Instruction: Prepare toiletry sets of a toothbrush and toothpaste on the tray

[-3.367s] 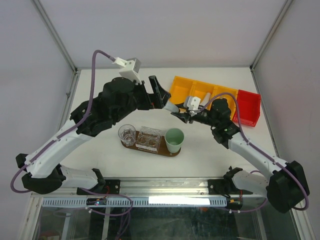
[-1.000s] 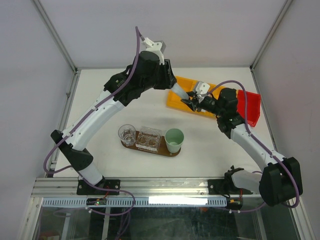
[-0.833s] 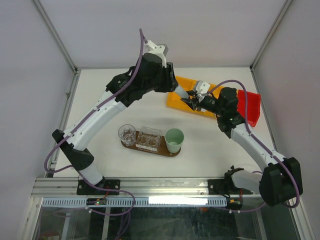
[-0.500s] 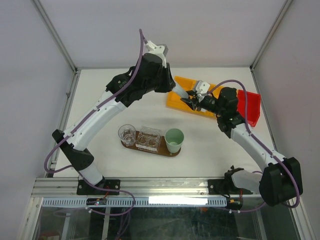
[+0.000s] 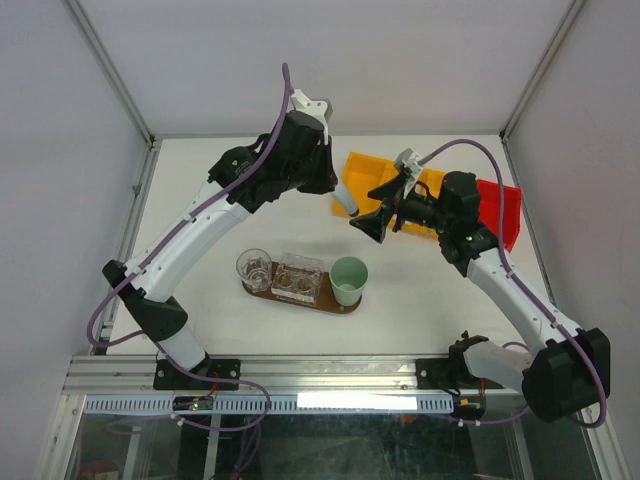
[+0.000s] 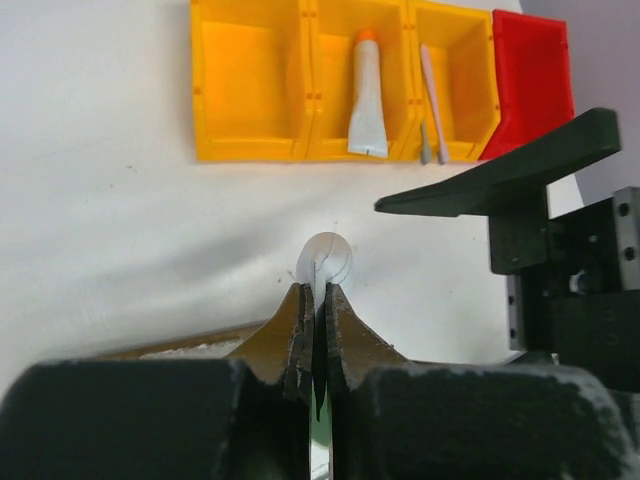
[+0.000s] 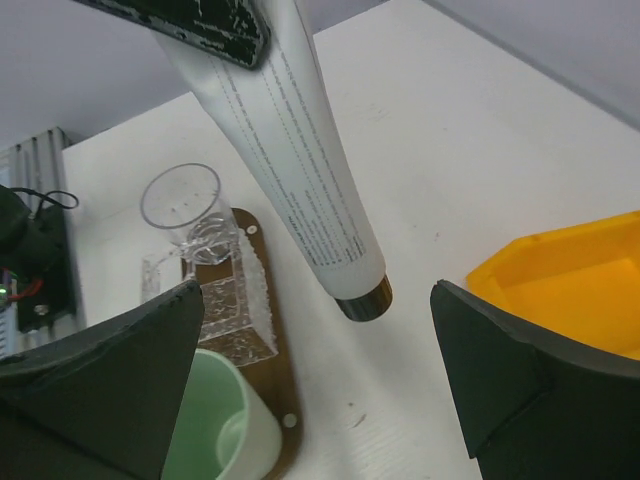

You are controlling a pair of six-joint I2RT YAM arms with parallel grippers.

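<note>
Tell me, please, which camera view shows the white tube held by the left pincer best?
The right wrist view: the tube shows its long printed side and dark cap. The left wrist view sees it end-on in the left pincer; the top view shows much of its body, but small.

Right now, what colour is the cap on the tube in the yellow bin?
Orange cap, left wrist view.
</note>
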